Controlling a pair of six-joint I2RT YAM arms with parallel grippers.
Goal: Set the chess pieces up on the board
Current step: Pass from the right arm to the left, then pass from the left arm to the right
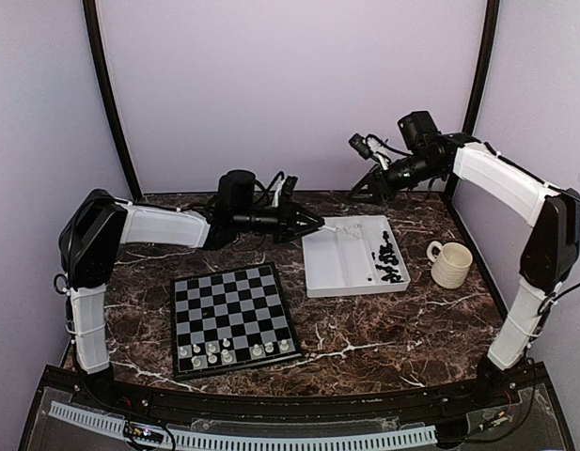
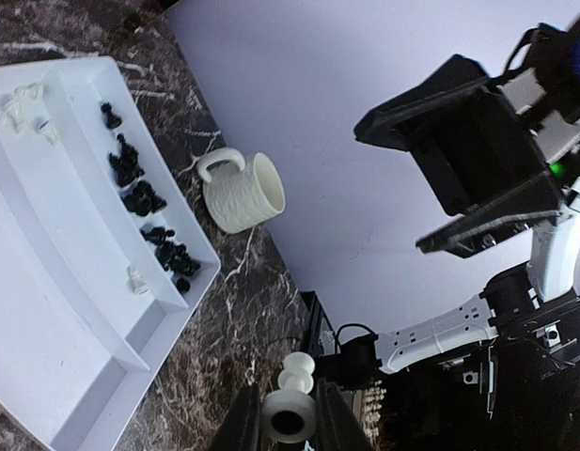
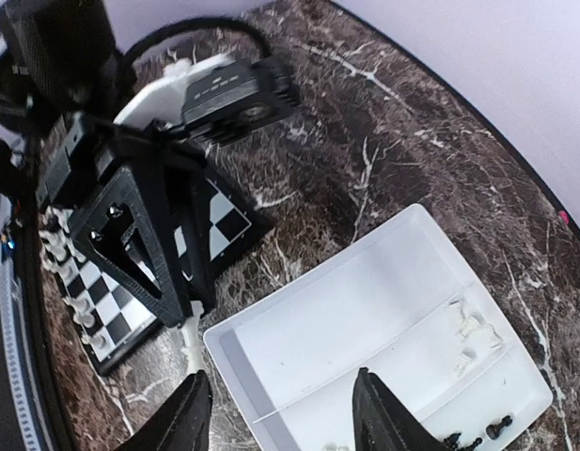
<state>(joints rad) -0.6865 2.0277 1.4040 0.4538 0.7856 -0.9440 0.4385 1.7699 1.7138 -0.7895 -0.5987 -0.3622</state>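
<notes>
My left gripper [image 1: 315, 224] is shut on a white chess piece [image 2: 296, 374], held in the air just left of the white tray [image 1: 338, 272]; the piece also shows in the right wrist view [image 3: 189, 336]. The board [image 1: 231, 303] lies at front left with several white pieces [image 1: 231, 352] along its near row. Several black pieces [image 1: 391, 257] lie in the tray's right compartment, and a few white ones [image 2: 19, 105] at its far end. My right gripper [image 3: 285, 425] is open and empty, raised high over the tray at back right [image 1: 367, 182].
A cream ribbed mug [image 1: 450, 263] stands right of the tray. The tray's left compartment [image 3: 355, 310] holds nothing. Dark marble table; black frame posts and pale walls at the back and sides.
</notes>
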